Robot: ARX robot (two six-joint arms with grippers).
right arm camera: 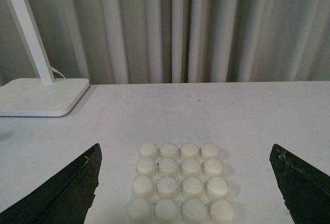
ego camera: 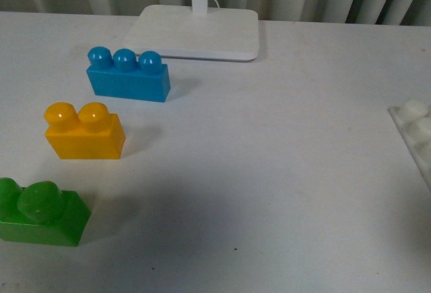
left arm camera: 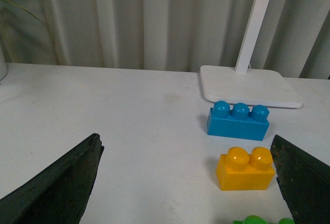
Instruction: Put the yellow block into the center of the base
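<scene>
Nothing started yet — yellow block (ego camera: 84, 133) sits untouched at nine o'clock, base (right arm camera: 178, 182) bare at three, left fingers (left arm camera: 62, 183) and right fingers (right arm camera: 67, 188) spread wide, empty — grab and insertion both to come.

The yellow block (ego camera: 84, 133) is sitting upright on the left of the front view, its two rounded studs facing up and its glossy orange-yellow plastic catching the light. The base (ego camera: 412, 123) is lying flat well apart from it at the far right edge, mostly cut off there. The right wrist view is showing its full 4x4 grid of round white studs.
</scene>
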